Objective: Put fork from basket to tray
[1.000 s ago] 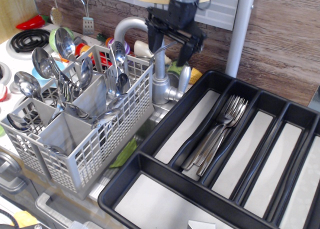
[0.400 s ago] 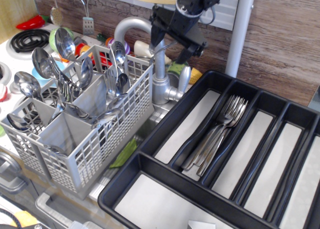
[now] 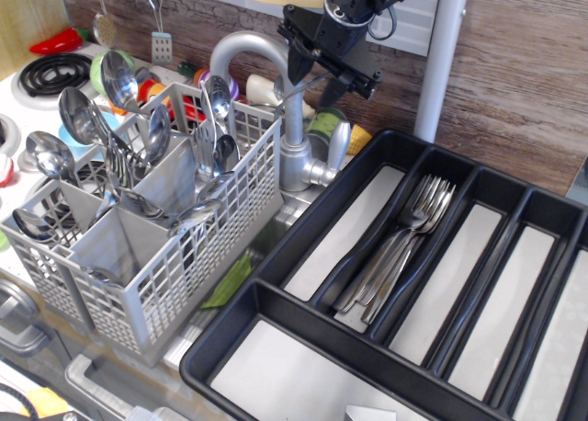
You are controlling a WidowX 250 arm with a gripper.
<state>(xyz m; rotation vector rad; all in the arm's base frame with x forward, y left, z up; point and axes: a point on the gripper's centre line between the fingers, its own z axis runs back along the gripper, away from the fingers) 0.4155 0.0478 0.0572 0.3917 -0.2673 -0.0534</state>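
My gripper (image 3: pixel 314 83) hangs high at the back, in front of the curved steel faucet (image 3: pixel 294 150), between the basket and the tray. A slim shiny fork (image 3: pixel 301 85) lies across between its black fingers (image 3: pixel 296 70), not held yet, still leaning out of the basket; only a short piece of it shows. The light grey grid-walled basket (image 3: pixel 207 246) stands at the left, with steel spoons (image 3: pixel 83 118) upright in its compartments. The black tray (image 3: pixel 276 301) lies at the right, and several forks (image 3: pixel 397 246) lie together in one of its long compartments.
A grey vertical pole (image 3: pixel 439 62) stands behind the tray. A stove burner (image 3: pixel 50 72) and colourful toy food (image 3: pixel 197 76) sit behind the basket. A green item (image 3: pixel 228 281) lies in the sink gap between basket and tray.
The gripper has shifted slightly right, tilting as it went, with the fork still between its fingers. Basket, tray and the forks in it have not moved.
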